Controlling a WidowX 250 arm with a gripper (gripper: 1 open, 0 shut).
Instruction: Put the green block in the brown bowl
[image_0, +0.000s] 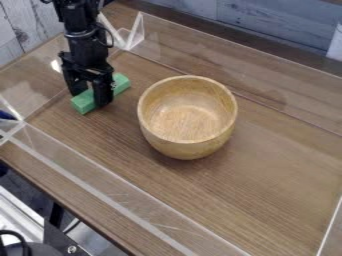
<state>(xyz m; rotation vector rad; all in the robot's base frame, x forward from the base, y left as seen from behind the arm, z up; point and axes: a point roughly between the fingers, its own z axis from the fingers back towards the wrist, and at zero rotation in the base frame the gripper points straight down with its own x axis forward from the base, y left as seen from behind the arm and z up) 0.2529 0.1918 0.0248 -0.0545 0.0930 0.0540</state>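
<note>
Gripper (91, 85) pointing straight down over green block (102, 95), fingers (79, 82) spread wide, straddling block; not clamped on it. Block flat on wooden tabletop (254, 170), left of brown bowl (189, 116), near but apart. Bowl upright.

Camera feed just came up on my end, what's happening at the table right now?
A single arm has its gripper pointing straight down over the green block, which lies flat on the wooden table to the left of the brown bowl. The black fingers are open and straddle the block, low on it, but have not closed. The block has not been lifted, and the bowl is empty.
</note>
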